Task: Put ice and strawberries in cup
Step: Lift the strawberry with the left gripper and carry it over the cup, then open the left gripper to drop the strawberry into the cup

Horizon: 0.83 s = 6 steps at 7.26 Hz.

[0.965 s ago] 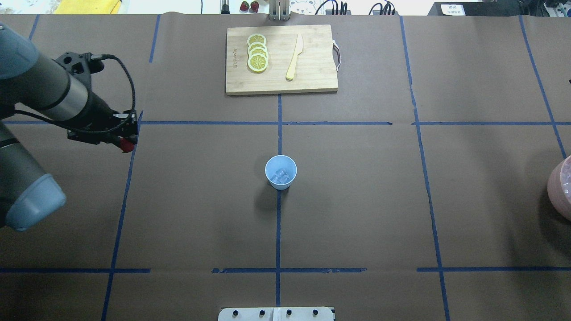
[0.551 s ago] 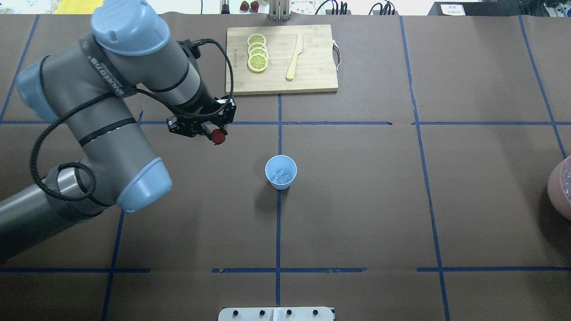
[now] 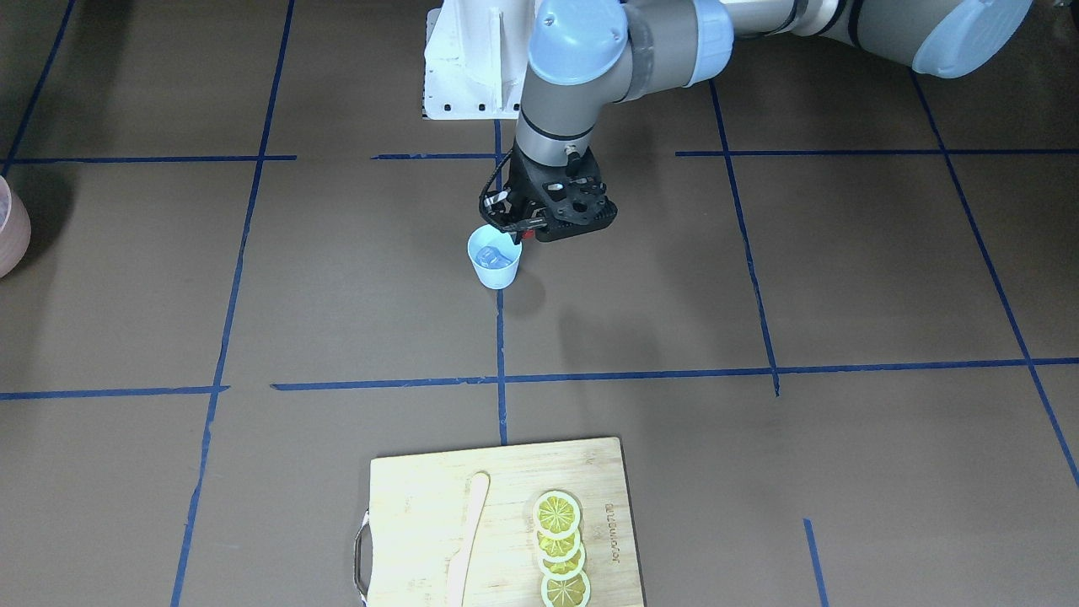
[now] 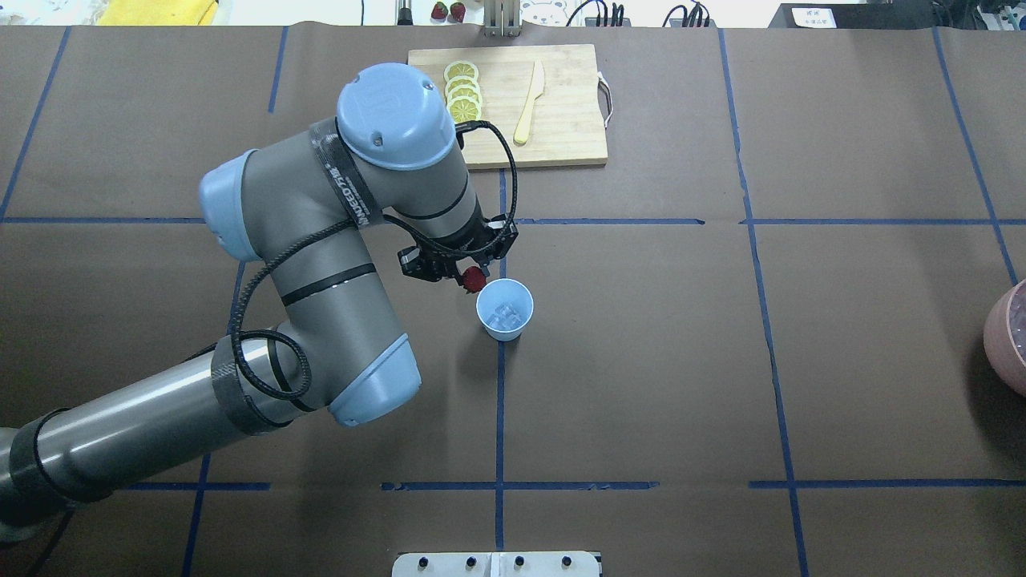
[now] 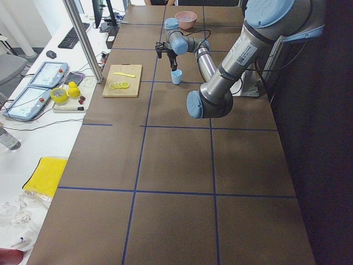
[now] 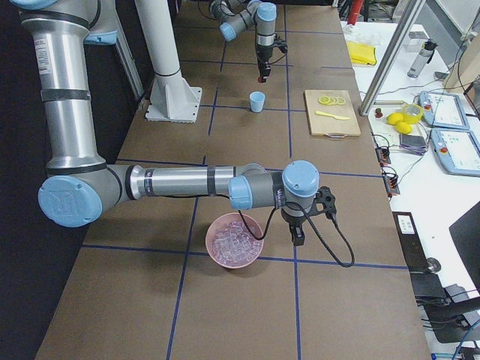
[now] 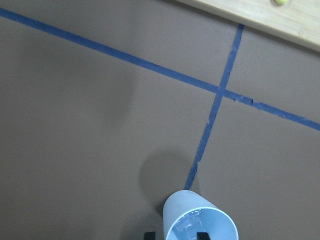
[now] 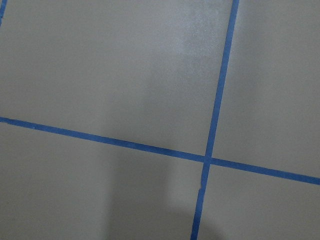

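Left fingers (image 4: 462,275) grip the strawberry (image 4: 474,279) just beside the cup (image 4: 505,308); centre it over the ice (image 4: 505,315) before releasing

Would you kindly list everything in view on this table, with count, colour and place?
table: one, brown with blue tape lines
cup: one, light blue, table centre
bowl: one, pinkish, robot's right end of the table
ice: a few clear pieces in the cup; many more in the bowl
strawberry: one, dark red, held by the left gripper by the cup's rim
cutting board: one, pale wood, far side from the robot
lemon slices: four, yellow, in a row on the board
knife: one, pale yellow, on the board beside the slices
left gripper: one, black, jaws shut on the strawberry
right gripper: one, black, beside the bowl; jaws not readable
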{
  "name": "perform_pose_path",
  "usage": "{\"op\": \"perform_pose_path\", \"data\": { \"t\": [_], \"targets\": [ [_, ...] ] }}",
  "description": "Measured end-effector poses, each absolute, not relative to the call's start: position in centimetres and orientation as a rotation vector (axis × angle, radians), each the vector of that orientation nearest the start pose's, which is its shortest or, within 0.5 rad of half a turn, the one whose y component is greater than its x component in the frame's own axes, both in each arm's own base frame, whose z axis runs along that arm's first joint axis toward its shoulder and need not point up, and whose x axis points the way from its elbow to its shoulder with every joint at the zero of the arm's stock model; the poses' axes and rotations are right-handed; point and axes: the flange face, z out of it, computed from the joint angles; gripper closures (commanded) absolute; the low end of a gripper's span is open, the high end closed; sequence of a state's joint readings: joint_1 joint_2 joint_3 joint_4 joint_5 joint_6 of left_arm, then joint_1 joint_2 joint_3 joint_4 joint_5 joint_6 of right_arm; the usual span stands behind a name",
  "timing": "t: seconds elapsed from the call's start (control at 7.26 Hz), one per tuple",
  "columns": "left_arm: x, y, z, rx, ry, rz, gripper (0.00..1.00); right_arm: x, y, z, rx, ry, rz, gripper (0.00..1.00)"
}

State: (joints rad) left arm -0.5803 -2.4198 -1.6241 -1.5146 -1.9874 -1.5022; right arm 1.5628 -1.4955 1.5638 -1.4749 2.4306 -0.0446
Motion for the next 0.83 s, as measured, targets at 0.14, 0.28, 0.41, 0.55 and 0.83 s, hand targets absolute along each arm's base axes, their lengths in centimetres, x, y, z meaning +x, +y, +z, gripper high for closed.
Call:
{"op": "perform_pose_path", "data": {
  "t": [0.14,0.28,0.41,0.55,0.83],
  "targets": [
    [55.1,-46.1,12.0,-0.101,0.919,-0.299,1.00,5.4,-53.1,60.9,0.166,-0.856,-0.116,0.01],
    [56.6,-46.3,12.0,-0.103,0.926,-0.306,1.00,5.4,-53.1,61.0,0.164,-0.856,-0.114,0.01],
    [57.4,-46.3,12.0,-0.106,0.931,-0.309,1.00,5.5,-53.0,61.0,0.163,-0.855,-0.113,0.01],
    [57.7,-46.2,12.1,-0.109,0.931,-0.310,0.98,5.5,-53.1,61.0,0.164,-0.855,-0.113,0.01],
    [57.8,-46.1,12.5,-0.117,0.925,-0.312,0.46,5.5,-53.2,60.8,0.168,-0.855,-0.113,0.01]
  ]
}}
